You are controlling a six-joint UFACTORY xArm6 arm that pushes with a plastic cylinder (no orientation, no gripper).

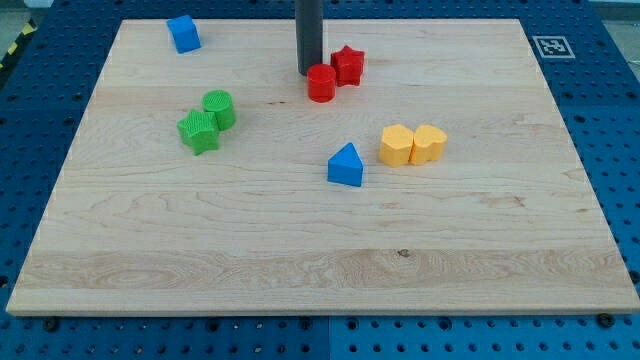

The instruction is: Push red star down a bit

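Blue triangle [346, 166] below tip-flanked [307, 72] red star [347, 65]

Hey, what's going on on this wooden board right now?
My tip sits near the view's top, just behind the red cylinder and close to it. The red star touches that cylinder on its upper right, and the cylinder lies in front of my tip and the star. The star has yet to be pushed down. The green, yellow and blue blocks lie apart, untouched.
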